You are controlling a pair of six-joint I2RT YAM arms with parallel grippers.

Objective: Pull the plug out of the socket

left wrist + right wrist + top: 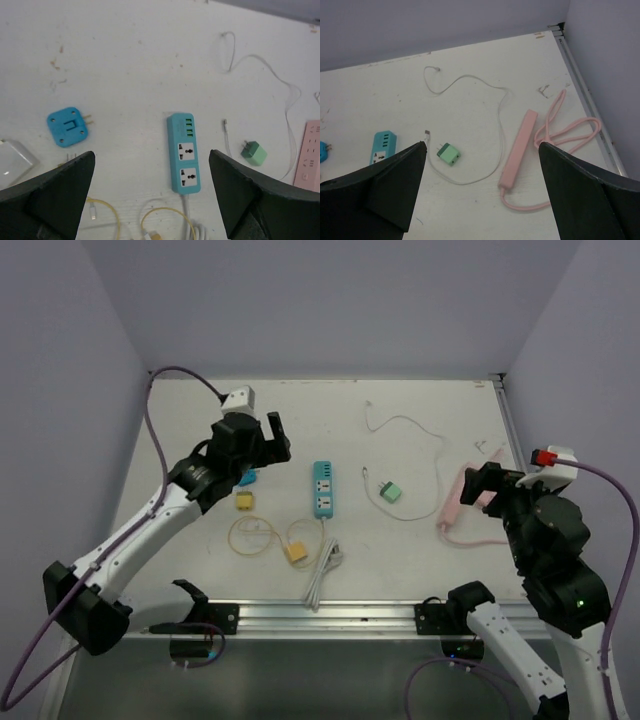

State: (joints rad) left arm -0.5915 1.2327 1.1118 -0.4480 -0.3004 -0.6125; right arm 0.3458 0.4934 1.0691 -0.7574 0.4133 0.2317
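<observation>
Left wrist view: left pincer (151, 155) released over teal plastic power strip (184, 160), sockets (185, 149) apparently vacant, blue square plug (67, 126) loose to its left; verify before gripping.

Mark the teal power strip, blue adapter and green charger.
teal power strip (186, 162): left wrist view, face between its two sockets.
blue adapter (67, 126): left wrist view, centre of its face.
green charger (450, 155): right wrist view, middle of its body.
</observation>
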